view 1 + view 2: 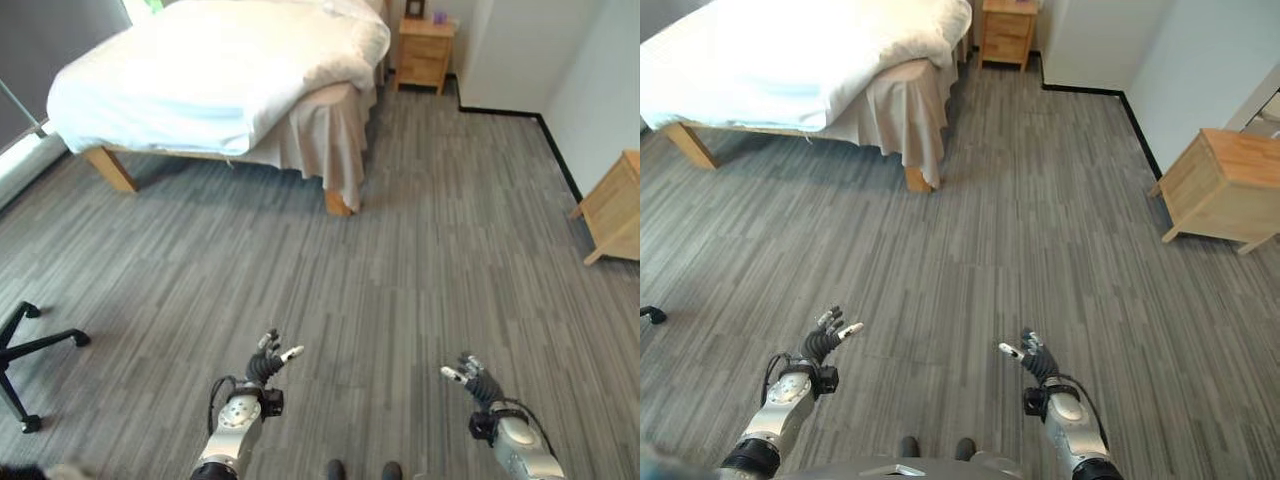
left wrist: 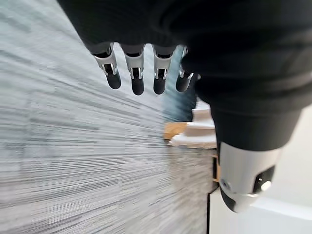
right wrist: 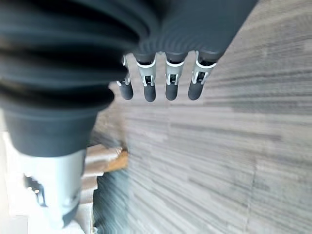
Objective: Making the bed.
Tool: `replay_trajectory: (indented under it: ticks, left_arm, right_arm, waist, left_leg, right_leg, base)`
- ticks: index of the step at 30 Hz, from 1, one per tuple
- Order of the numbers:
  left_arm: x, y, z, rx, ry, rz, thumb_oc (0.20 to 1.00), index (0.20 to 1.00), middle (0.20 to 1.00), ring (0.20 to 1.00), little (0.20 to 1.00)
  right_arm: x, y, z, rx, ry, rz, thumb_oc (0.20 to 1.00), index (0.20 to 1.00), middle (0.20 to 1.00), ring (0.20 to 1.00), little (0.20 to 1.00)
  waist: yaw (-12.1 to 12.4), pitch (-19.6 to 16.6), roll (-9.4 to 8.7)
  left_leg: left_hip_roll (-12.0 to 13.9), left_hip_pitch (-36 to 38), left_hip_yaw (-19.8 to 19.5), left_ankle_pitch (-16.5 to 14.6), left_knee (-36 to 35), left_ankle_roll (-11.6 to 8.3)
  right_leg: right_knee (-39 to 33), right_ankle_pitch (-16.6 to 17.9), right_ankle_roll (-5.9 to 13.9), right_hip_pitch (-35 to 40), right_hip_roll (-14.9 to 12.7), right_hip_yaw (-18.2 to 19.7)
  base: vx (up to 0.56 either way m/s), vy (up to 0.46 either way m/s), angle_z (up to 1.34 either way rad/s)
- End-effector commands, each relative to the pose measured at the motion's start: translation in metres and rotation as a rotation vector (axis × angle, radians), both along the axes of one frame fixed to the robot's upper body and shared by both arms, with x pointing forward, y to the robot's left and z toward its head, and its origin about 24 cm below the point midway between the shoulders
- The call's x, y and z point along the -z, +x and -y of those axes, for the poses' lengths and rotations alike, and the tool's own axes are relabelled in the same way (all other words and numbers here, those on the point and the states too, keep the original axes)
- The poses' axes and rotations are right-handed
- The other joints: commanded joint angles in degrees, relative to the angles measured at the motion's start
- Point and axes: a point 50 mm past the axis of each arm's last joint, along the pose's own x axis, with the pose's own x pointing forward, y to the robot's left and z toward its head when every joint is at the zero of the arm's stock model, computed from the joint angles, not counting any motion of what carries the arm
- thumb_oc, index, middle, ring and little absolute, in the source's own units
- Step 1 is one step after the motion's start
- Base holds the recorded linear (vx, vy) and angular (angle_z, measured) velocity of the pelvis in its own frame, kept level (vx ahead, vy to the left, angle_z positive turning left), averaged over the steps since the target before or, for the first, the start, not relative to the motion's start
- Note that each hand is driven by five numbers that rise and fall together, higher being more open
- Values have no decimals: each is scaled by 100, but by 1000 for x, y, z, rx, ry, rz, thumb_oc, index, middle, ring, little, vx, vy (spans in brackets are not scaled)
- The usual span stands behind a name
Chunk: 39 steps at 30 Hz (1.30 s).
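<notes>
My left hand (image 1: 266,366) and right hand (image 1: 476,381) hang low in front of me over the grey floor (image 1: 400,260), fingers loosely spread and holding nothing. The bed (image 1: 215,75) stands well ahead and to my left, far from both hands, its white duvet (image 1: 200,60) rumpled. Beyond it, a wooden nightstand (image 1: 425,52) sits against the wall.

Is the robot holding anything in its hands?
No. The left hand and right hand are both open and empty, above the floor.
</notes>
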Motion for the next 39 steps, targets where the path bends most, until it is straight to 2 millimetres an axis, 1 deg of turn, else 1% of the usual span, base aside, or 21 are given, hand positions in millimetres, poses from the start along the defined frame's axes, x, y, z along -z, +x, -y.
replay_trajectory:
  ticks: [1,3,4,6,10,12,15,19,20,21,22,24,25,26,30,31,32,33,34,38,39]
  left_arm:
    - [-21,31,-6,-58,-1,119,1000,1000,1000,1000,1000]
    - [-28,35,-4,-55,2,156,1000,1000,1000,1000,1000]
    - [-37,39,-6,-41,22,193,1000,1000,1000,1000,1000]
    - [-42,43,-7,-24,43,211,1000,1000,1000,1000,1000]
    - [-51,45,-11,-16,77,244,1000,1000,1000,1000,1000]
    - [-55,53,-13,-12,91,259,1000,1000,1000,1000,1000]
    - [-58,59,-7,0,89,271,1000,1000,1000,1000,1000]
    - [-56,58,4,25,58,275,1000,1000,1000,1000,1000]
    - [-55,57,8,32,47,272,1000,1000,1000,1000,1000]
    - [-51,54,17,48,3,260,1000,1000,1000,1000,1000]
    - [-49,53,20,45,-9,248,1000,1000,1000,1000,1000]
    - [-48,54,21,51,-20,243,1000,1000,1000,1000,1000]
    - [-50,55,19,45,-8,245,1000,1000,1000,1000,1000]
    - [-57,61,18,45,12,273,1000,1000,1000,1000,1000]
    - [-60,65,21,21,-41,291,1000,1000,1000,1000,1000]
    - [-60,64,23,27,-58,291,1000,1000,1000,1000,1000]
    - [-58,62,25,62,-50,289,1000,1000,1000,1000,1000]
    - [-58,61,25,62,-49,288,1000,1000,1000,1000,1000]
    - [-53,56,26,91,-32,267,1000,1000,1000,1000,1000]
    - [-49,43,22,99,-35,251,1000,1000,1000,1000,1000]
    - [-47,34,17,101,-22,245,1000,1000,1000,1000,1000]
  right_arm:
    - [-27,36,-6,0,4,157,1000,1000,1000,1000,1000]
    - [-38,45,-4,27,1,217,1000,1000,1000,1000,1000]
    - [-51,54,-6,39,-4,282,1000,1000,1000,1000,1000]
    - [-55,59,-9,35,-3,305,1000,1000,1000,1000,1000]
    - [-61,59,-4,18,-33,326,1000,1000,1000,1000,1000]
    - [-61,57,3,92,29,334,1000,1000,1000,1000,1000]
    - [-59,49,2,132,105,336,1000,1000,1000,1000,1000]
    - [-62,44,6,105,79,349,1000,1000,1000,1000,1000]
    - [-64,45,8,80,45,356,1000,1000,1000,1000,1000]
    - [-64,45,11,62,20,350,1000,1000,1000,1000,1000]
    - [-68,48,13,88,42,363,1000,1000,1000,1000,1000]
    - [-71,52,13,123,99,377,1000,1000,1000,1000,1000]
    - [-78,55,13,142,138,410,1000,1000,1000,1000,1000]
    - [-86,60,16,131,105,443,1000,1000,1000,1000,1000]
    - [-97,71,23,156,53,477,1000,1000,1000,1000,1000]
    - [-100,71,26,173,52,488,1000,1000,1000,1000,1000]
    - [-101,72,30,194,38,496,1000,1000,1000,1000,1000]
    - [-101,72,30,194,39,495,1000,1000,1000,1000,1000]
    - [-97,71,28,190,30,481,1000,1000,1000,1000,1000]
    - [-94,67,26,157,25,463,1000,1000,1000,1000,1000]
    - [-87,65,13,88,17,436,1000,1000,1000,1000,1000]
  waist:
    - [130,-104,-150]
    - [167,-9,-76]
    - [176,147,-9]
    - [151,292,39]
    - [-21,449,46]
    - [-356,490,-55]
    - [-582,397,-15]
    - [-727,227,68]
    - [-740,190,113]
    - [-763,110,170]
    - [-749,120,100]
    - [-663,168,-19]
    - [-571,289,-141]
    - [-297,468,-260]
    - [63,493,-285]
    - [147,475,-253]
    - [341,376,-149]
    - [348,387,-168]
    - [501,197,-9]
    - [616,-46,-44]
    - [706,-158,-177]
  left_leg:
    - [74,-3,-234,-125,30,-271]
    - [30,-78,-270,-181,99,-170]
    - [-18,-113,-308,-293,239,-24]
    - [-9,-97,-321,-420,364,85]
    - [103,422,-425,-728,286,-31]
    - [222,951,-739,-896,136,-246]
    - [431,1289,-872,-1003,30,-393]
    - [601,1556,-1023,-951,288,-506]
    - [702,1515,-1023,-801,563,-563]
    - [867,1034,-915,160,2023,-830]
    - [946,631,-759,650,3304,-869]
    - [936,96,-576,815,4033,-790]
    - [1018,-322,-345,898,4907,-738]
    - [971,-1063,-133,699,5663,-626]
    - [1128,-2025,385,502,4855,-653]
    - [1330,-2167,704,674,4199,-736]
    - [1228,-2244,1149,760,2966,-743]
    - [1203,-2204,1169,775,2924,-739]
    - [876,-2232,1458,1118,1074,-768]
    - [715,-2103,1718,1292,761,-623]
    - [423,-1830,1564,836,946,-243]
  right_leg:
    - [326,149,855,-274,-795,63]
    - [995,56,902,-632,-894,121]
    - [2091,255,974,-1154,-988,162]
    - [3146,457,1006,-1703,-1040,207]
    - [2580,567,966,-2346,-1111,-79]
    - [979,927,1097,-2637,-876,31]
    - [185,1311,1253,-2782,-770,-31]
    - [618,1378,1114,-2805,-748,-201]
    - [794,1299,1006,-2806,-712,-270]
    - [1098,1011,759,-2608,-607,-334]
    - [1148,889,587,-2372,-541,-350]
    - [1056,760,433,-2036,-481,-369]
    - [953,607,270,-1721,-414,-363]
    - [769,324,115,-1224,-306,-212]
    - [444,100,187,-464,-368,-265]
    - [348,10,204,-239,-365,-322]
    - [174,-124,308,141,-313,-348]
    - [168,-125,315,159,-335,-343]
    - [84,-408,477,580,-172,-294]
    - [312,-353,650,956,-336,-330]
    - [1351,-20,931,806,-666,-381]
  base:
    - [12,99,3]
    - [14,169,-8]
    - [20,216,-13]
    - [154,179,-15]
    - [369,-12,10]
    - [471,-150,8]
    - [415,-117,56]
    - [521,-160,53]
    - [463,-240,43]
    - [679,-391,33]
    - [704,-473,17]
    - [359,-322,2]
    - [486,-437,-57]
    - [488,-436,-47]
    - [569,-178,-21]
    - [669,-10,0]
    - [673,-8,-17]
    - [1017,89,-25]
    - [735,82,5]
    - [648,61,26]
    - [693,98,-3]
